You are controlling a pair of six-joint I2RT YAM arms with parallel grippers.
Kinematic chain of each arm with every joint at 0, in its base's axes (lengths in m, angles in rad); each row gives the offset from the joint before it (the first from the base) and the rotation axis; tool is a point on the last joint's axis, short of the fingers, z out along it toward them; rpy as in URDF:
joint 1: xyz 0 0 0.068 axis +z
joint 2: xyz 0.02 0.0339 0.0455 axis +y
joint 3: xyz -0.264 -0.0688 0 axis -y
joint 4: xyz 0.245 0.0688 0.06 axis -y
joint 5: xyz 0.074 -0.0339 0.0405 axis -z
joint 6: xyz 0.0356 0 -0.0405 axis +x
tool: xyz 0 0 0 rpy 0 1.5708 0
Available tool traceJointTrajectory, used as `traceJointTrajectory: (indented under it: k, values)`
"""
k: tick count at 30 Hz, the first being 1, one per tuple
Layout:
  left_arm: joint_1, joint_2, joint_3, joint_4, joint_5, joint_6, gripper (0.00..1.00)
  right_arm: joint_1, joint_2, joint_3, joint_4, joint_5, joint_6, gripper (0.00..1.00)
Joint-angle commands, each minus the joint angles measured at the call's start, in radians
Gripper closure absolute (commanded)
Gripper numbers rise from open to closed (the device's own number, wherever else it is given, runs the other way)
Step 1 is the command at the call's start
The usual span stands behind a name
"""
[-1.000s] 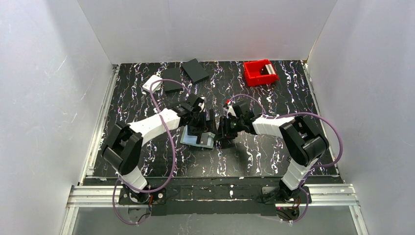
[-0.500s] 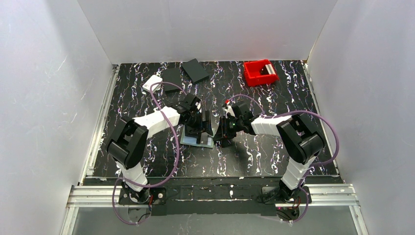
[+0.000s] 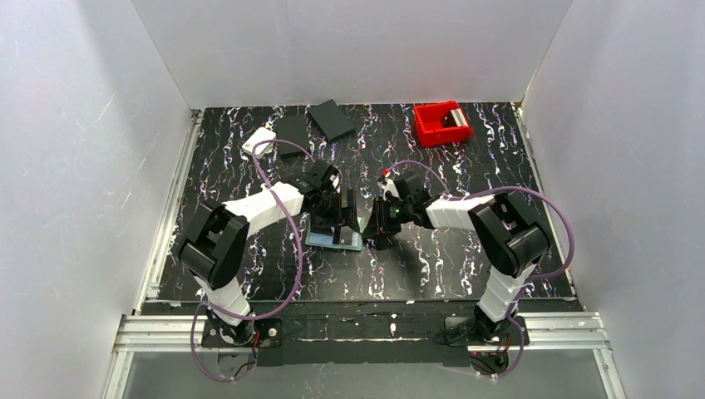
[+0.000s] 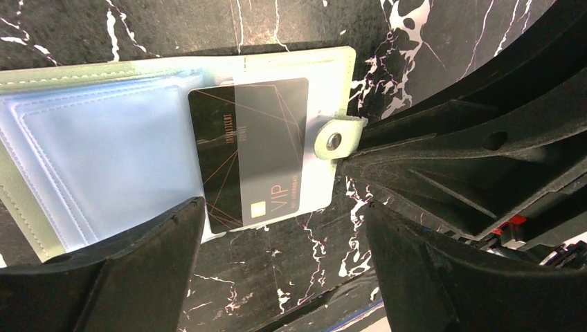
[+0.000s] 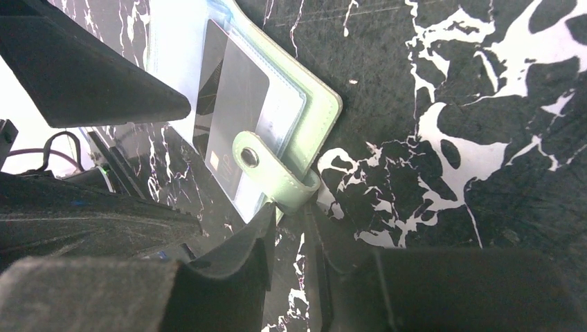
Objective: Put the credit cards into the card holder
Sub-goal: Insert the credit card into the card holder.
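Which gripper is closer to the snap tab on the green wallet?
Right. The right gripper pinches the snap tab; the left gripper hangs open above the wallet, straddling the dark card.

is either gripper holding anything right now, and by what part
The right gripper pinches the card holder by its snap tab; the left gripper, jaws open, holds nothing.

A black tabletop (image 3: 432, 266), veined with white and faint purple marbling, fills the middle of the frame. Plain white walls (image 3: 349, 50) rise at the top, left and right, evenly lit. Aluminium rails (image 3: 574, 326) run along the bottom edge. A thinner rail (image 3: 170, 216) seems to border the tabletop's left side.
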Motion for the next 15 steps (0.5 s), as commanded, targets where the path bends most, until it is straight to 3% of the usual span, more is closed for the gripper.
traceJointTrajectory:
  k: [1, 12, 15]
  values:
    - [0.01, -0.039, -0.002, -0.032, -0.021, 0.027, 0.16, -0.004, 0.022, 0.027, 0.016, 0.001, -0.004, 0.71]
    - [0.001, 0.049, 0.041, 0.0, 0.052, 0.012, 0.16, -0.003, 0.02, 0.025, 0.02, -0.002, -0.002, 0.75]
    - [-0.019, 0.037, 0.013, 0.136, 0.17, 0.0, 0.17, 0.0, 0.03, 0.031, 0.027, -0.011, -0.002, 0.79]
